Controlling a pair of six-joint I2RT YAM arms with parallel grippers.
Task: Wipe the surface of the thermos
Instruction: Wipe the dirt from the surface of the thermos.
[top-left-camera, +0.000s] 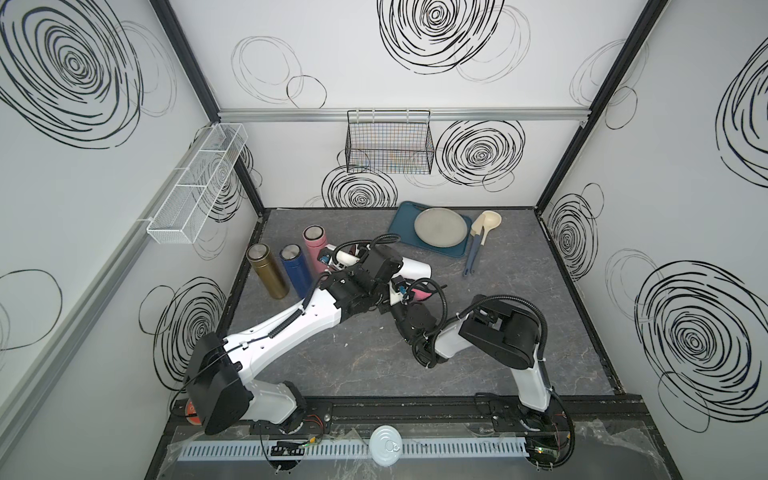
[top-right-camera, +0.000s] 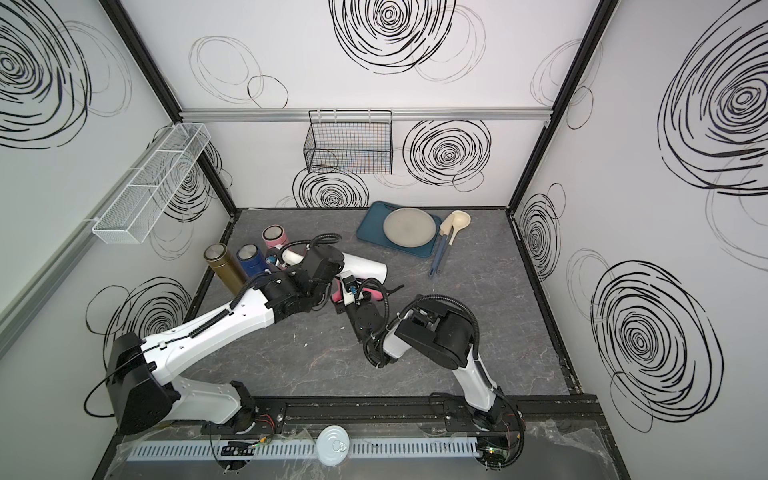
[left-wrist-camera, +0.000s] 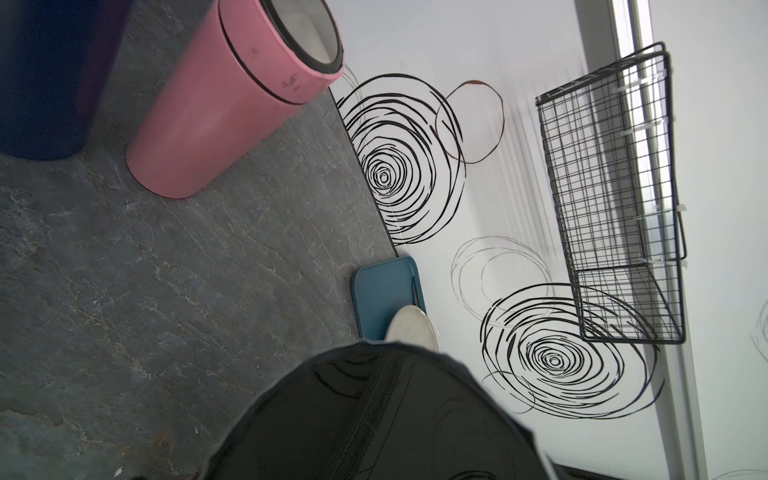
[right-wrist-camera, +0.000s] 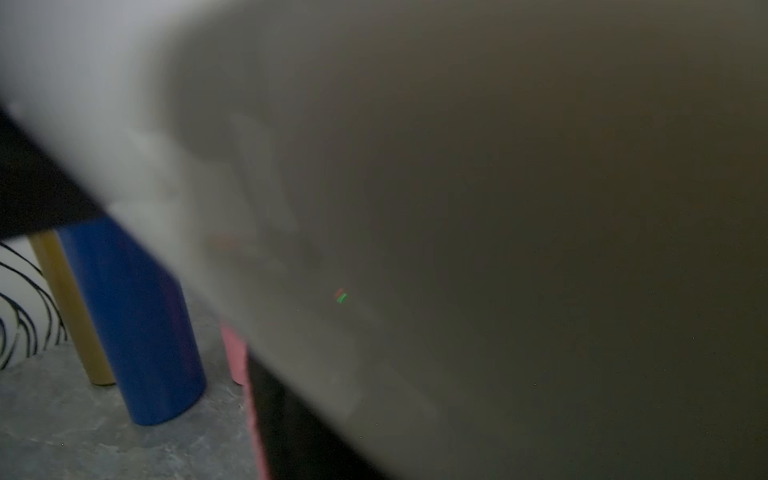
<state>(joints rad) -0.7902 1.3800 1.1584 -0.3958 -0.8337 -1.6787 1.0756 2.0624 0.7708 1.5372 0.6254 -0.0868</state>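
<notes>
Stretching sideways across the middle of the grey, stone-patterned table (top-left-camera: 519, 291), a white thermos (top-left-camera: 413, 268), smooth and plainly cylindrical, sits in the left gripper (top-left-camera: 351, 251). That gripper is closed around it, with its fingers hidden under the wrist. The right gripper (top-left-camera: 409, 291) is clamped on a soft pink cloth (top-left-camera: 422, 296), right up against the thermos's near side. Beside them stand a gold thermos (top-left-camera: 268, 274), a blue thermos (top-left-camera: 297, 272) and a pink thermos (left-wrist-camera: 216, 124), all with steel-coloured tops. A small mark on the pink one's cap is too faint to read.
</notes>
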